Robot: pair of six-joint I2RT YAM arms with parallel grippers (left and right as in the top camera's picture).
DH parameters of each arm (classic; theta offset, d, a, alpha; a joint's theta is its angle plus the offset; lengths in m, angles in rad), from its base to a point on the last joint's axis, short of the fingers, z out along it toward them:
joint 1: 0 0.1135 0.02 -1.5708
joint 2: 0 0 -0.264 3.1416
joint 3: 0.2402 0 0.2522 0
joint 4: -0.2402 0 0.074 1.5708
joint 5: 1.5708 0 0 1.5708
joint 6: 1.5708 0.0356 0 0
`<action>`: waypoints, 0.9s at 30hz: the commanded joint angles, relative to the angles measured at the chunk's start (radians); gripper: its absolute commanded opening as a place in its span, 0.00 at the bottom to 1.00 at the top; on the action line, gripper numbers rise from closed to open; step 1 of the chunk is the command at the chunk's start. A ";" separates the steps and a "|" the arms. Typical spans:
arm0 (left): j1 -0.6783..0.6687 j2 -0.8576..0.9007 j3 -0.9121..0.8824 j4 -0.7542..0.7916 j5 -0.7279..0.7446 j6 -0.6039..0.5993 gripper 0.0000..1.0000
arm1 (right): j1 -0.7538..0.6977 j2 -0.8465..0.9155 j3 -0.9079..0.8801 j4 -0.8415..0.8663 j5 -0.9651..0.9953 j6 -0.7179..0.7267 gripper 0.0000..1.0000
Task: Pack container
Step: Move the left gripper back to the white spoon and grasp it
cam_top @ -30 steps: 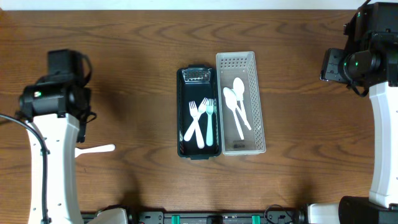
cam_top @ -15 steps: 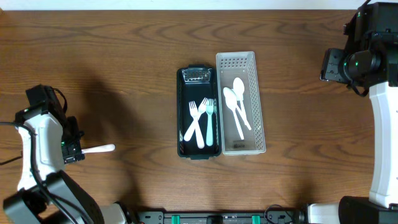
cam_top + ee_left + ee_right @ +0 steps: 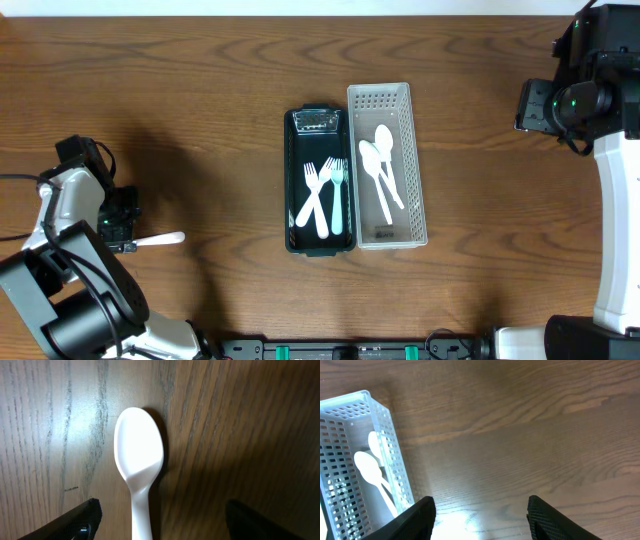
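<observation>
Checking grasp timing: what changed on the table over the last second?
The left gripper moved down-frame in the overhead view to the bowl end of the loose white spoon. Its fingers now straddle the handle, open, gripping nothing. The spoon, black tray, white basket with their contents, and the right gripper are unchanged.

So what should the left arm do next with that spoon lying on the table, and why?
Probably lower the left gripper a little and close it on the white spoon, at its handle. In the left wrist view the spoon lies flat on the table between the open fingers, not yet gripped, while the other spoons already sit in the white basket.
</observation>
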 commanded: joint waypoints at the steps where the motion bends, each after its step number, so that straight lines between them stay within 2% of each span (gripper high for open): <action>1: 0.004 0.011 -0.011 0.005 -0.006 0.043 0.82 | -0.011 0.005 0.002 -0.002 0.007 -0.014 0.62; 11: 0.004 0.011 -0.168 0.177 0.048 0.043 0.82 | -0.011 0.005 0.002 -0.002 0.007 -0.014 0.63; 18: 0.004 0.011 -0.210 0.220 0.052 0.043 0.82 | -0.011 0.005 0.002 -0.002 0.006 -0.014 0.62; 20: 0.004 0.011 -0.210 0.219 0.052 0.044 0.73 | -0.011 0.005 0.002 -0.002 0.006 -0.014 0.63; 22: 0.004 0.011 -0.210 0.215 0.052 0.044 0.60 | -0.011 0.005 0.002 -0.005 0.006 -0.014 0.62; 24: 0.004 0.011 -0.210 0.208 0.053 0.043 0.54 | -0.011 0.005 0.002 -0.007 0.006 -0.014 0.63; 27: 0.004 0.011 -0.210 0.201 0.053 0.043 0.38 | -0.011 0.005 0.002 -0.010 0.006 -0.014 0.62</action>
